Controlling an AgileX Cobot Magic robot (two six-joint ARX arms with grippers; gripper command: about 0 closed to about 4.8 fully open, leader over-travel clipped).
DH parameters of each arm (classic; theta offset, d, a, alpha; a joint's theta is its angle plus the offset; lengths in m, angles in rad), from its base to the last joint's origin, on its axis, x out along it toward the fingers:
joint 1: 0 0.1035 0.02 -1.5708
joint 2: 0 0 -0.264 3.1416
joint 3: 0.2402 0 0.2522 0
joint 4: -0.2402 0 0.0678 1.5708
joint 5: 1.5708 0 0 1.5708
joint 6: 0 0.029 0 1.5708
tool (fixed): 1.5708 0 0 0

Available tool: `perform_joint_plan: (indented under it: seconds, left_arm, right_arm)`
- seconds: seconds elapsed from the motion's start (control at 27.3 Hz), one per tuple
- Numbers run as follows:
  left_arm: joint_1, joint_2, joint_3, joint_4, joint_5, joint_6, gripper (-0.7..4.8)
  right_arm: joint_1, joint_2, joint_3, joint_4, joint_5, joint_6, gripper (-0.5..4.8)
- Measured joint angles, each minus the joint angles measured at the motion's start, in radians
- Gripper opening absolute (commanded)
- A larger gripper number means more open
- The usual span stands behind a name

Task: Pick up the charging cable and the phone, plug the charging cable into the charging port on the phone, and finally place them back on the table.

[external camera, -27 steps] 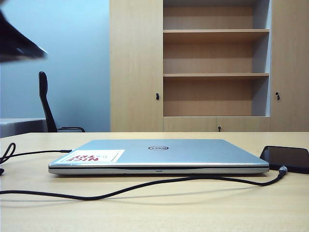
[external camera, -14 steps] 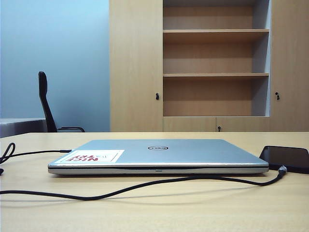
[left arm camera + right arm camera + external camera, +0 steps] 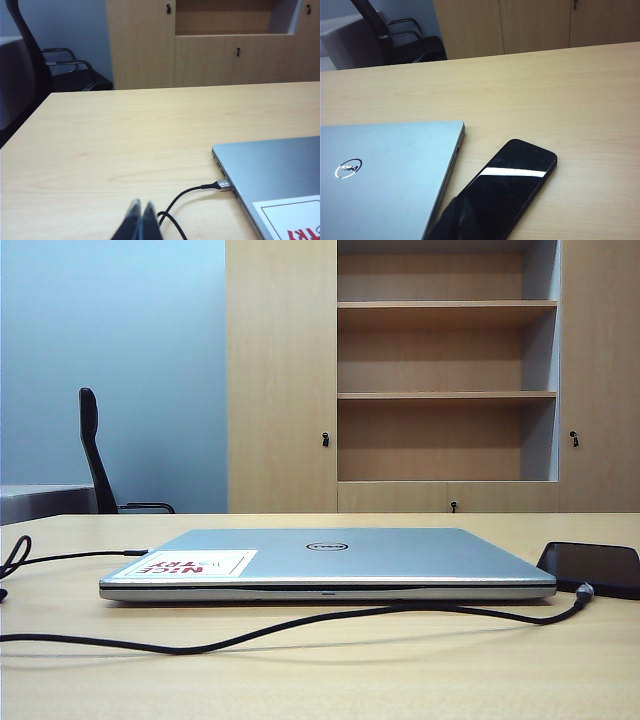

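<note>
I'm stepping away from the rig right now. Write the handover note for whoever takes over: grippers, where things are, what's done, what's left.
Left gripper: shut, empty, hanging above the table near the laptop's left side.
Right gripper: shut, empty, well above the table, short of the phone.
The phone lies flat on the table to the right of the laptop. The charging cable trails across the table in front of the laptop; its plug sits at the phone's near edge and looks inserted.
Done: cable and phone appear joined and back on the table.
Left: confirm the plug is fully seated; nothing else apparent.
</note>
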Motion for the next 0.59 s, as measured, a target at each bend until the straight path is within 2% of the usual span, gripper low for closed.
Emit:
perform_joint_plan:
  seconds: [0.59]
  left_arm:
    - [-0.008,0.0,0.0,0.0,0.0,0.023,-0.06]
  right_arm:
    - [0.0,0.0,0.0,0.0,0.0,0.0,-0.06]
